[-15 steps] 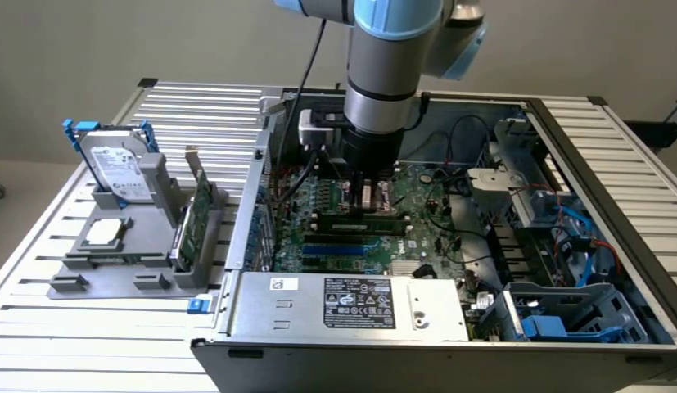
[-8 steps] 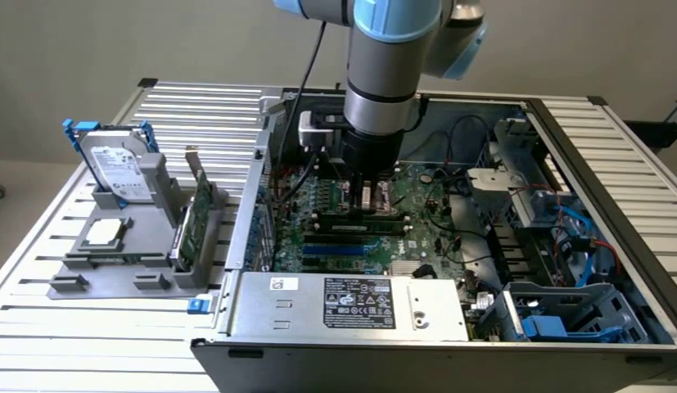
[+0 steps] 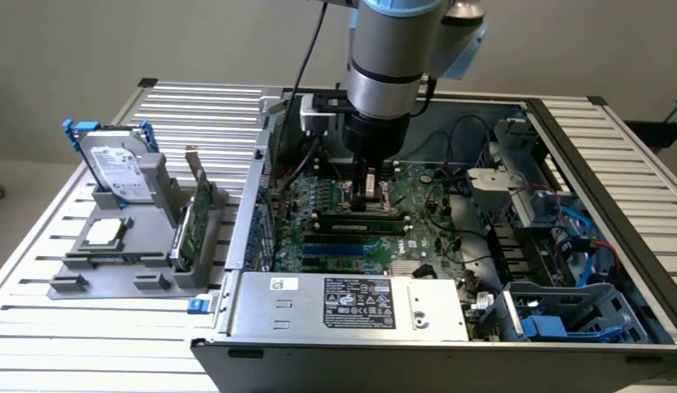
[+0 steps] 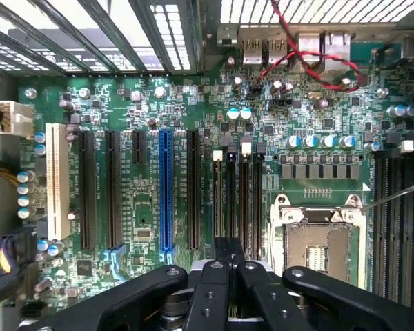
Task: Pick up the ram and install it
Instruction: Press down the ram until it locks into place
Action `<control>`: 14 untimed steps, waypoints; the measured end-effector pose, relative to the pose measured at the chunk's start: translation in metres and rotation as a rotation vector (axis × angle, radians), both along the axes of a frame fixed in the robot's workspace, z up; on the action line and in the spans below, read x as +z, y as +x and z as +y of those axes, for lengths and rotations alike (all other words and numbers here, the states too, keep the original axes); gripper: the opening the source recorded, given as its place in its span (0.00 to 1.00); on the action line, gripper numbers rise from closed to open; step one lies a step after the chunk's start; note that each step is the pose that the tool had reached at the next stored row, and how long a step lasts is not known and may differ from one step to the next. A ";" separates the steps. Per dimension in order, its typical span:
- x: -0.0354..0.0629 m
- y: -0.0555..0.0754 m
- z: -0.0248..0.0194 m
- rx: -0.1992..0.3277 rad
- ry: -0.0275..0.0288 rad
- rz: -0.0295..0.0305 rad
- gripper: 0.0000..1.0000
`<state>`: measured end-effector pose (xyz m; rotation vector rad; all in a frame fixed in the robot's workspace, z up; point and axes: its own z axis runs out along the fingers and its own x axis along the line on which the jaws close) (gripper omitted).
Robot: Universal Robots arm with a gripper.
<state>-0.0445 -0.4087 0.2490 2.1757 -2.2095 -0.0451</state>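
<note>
Slatted metal table [image 3: 76, 344] underneath it all, and on it the open computer case [image 3: 316, 364]. Nearest the exterior camera, on this side of the hand, sits the grey power supply [image 3: 349, 304] with its white label. Just past it is the green motherboard [image 3: 426, 237], and that's where the action is.

Right beside the fingertips is the ram [image 3: 360, 219]. It's a long, thin, dark-green strip standing on edge, lined up in the memory slots, with white clips at either end of the row. The gripper [image 3: 372, 205] comes straight down beside the stick, fingers drawn narrow and closed on nothing. Whether it is fully seated I can't tell.

From the wrist, the gripper [image 4: 228, 252] shows its black fingers [image 4: 214, 276] close together over the row of memory slots [image 4: 245, 193]. The bare CPU socket [image 4: 317, 248] lies just to one side of the hand, and the blue expansion slot [image 4: 165, 193] is a little off on the other.

Well away from the hand, outside the case toward the exterior view's left, is a grey holder [image 3: 109, 254]. It carries the green expansion card [image 3: 198, 217] and, farther back, the silver hard drive [image 3: 115, 168]. Above it all the grey arm [image 3: 387, 57] rises out of frame.
</note>
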 end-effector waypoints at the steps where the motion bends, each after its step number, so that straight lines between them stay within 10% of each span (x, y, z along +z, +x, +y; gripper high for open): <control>1: 0.0011 0.002 -0.0006 0.000 0.0000 0.0006 0.11; 14: 0.0034 0.021 -0.0079 0.000 0.0009 0.0039 0.11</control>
